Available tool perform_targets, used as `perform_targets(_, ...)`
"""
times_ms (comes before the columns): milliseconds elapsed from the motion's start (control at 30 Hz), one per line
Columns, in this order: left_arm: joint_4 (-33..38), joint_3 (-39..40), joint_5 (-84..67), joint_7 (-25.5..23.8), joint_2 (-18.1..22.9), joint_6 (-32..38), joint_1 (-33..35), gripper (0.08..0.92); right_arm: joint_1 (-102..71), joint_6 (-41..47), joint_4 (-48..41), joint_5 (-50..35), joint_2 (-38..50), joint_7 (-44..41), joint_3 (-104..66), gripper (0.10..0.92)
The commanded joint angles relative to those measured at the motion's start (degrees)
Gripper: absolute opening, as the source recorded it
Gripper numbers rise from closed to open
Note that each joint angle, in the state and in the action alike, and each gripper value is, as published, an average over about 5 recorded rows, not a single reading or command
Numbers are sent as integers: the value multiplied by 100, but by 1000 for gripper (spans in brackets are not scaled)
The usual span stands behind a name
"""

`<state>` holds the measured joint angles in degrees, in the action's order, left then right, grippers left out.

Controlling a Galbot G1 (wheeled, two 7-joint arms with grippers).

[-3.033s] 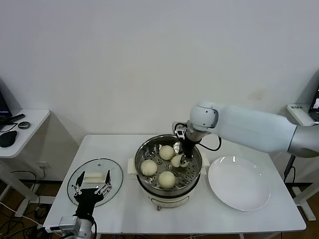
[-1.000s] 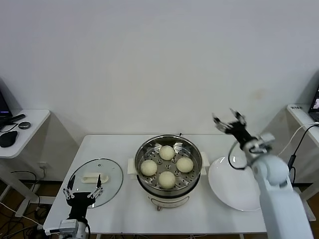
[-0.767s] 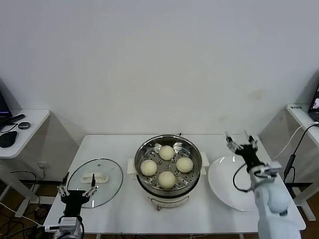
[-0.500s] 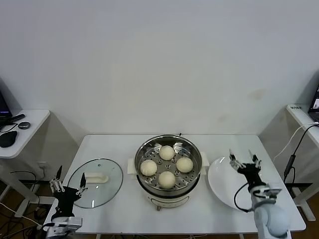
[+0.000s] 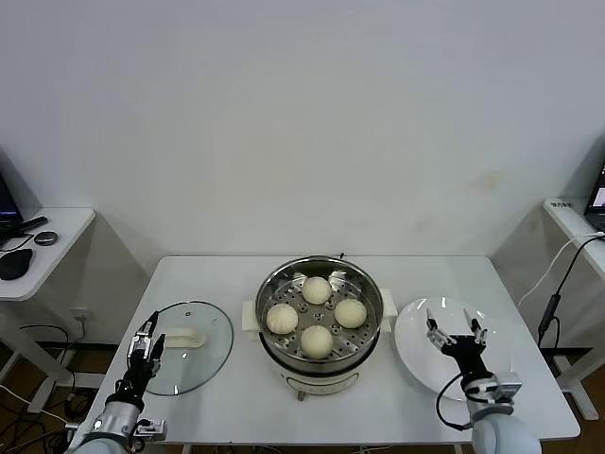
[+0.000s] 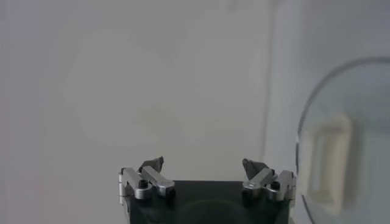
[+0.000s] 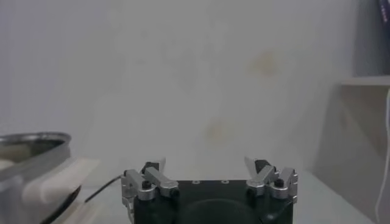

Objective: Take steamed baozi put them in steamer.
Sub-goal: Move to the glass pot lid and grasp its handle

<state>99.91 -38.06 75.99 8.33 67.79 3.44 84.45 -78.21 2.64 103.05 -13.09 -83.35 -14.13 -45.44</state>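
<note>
**All four baozi in the steamer, both arms raised and empty**

The loading step looks done. Four baozi (image 5: 317,314) sit on the perforated tray inside the steamer (image 5: 364,326) at mid-table, one toward each side of the tray, none touching another. The plate (image 5: 492,374) to the steamer's right is bare, so nothing is left to carry over.

The right gripper (image 5: 456,333) is held well above the table's near edge, over the near part of the plate, jaws spread wide and holding nothing. The left gripper (image 5: 143,345) is at the near left edge, beside the glass lid (image 5: 203,355) (which lies flat on the table, handle up), and it too is wide open and empty; its wrist view shows the lid just off to one side of the fingers (image 6: 150,165).

If any move is left, my guess is covering the pot: the left gripper would need to centre over the lid's handle, then close on it.
</note>
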Motion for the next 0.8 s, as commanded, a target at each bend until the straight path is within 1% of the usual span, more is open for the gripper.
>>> perform_targets(33, -1017, 220, -405, -73, -426, 124, -394, 823, -202, -46, 64, 162, -32, -29, 96, 823)
perform_targets(200, -940, 303, -643, -181, -366, 119, -500, 823, -191, -35, 51, 112, 1, -15, 57, 823)
perform_targets(467, -1073, 423, -787, -385, -289, 151, -632, 823, -214, -46, 38, 70, 13, -3, -36, 823)
perform_targets(600, -1167, 443, -729, -348, -227, 56, -727, 823, -239, -61, 36, 59, 31, -5, -66, 823)
perform_targets(800, -1317, 461, -634, -168, -92, -142, -983, 823, -275, -94, 47, 75, 16, -3, -95, 823)
